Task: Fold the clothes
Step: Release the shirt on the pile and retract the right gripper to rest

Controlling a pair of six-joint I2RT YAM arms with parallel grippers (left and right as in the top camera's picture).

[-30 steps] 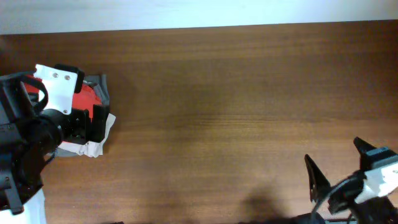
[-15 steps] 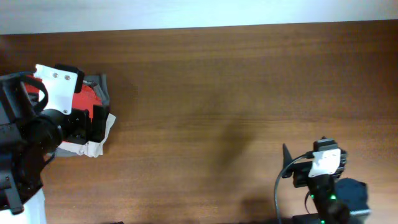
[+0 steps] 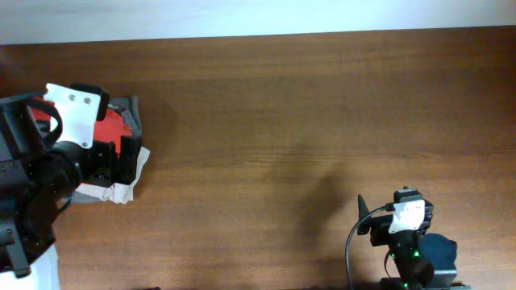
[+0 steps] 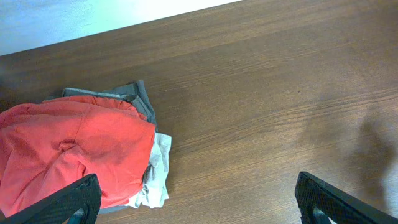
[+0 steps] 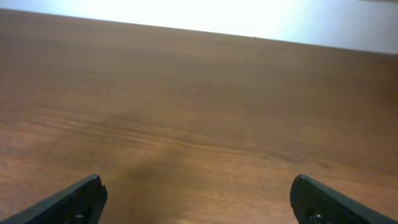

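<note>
Overhead: T-shirt [image 3: 110,129] lies crumpled at left end of table [image 3: 282,121].
L wrist: left gripper [image 4: 199,204] spread wide, empty, over the shirt's edge; shirt tops other cloths [image 4: 157,168].
R wrist: right gripper [image 5: 198,202] spread wide, empty, above bare wood.
Fabric prob. light and limp; pinch at hem or shoulder seam.

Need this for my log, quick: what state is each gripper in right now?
Left gripper: open, empty, not gripping the crumpled orange-red cotton T-shirt.
Right gripper: open, empty.
</note>
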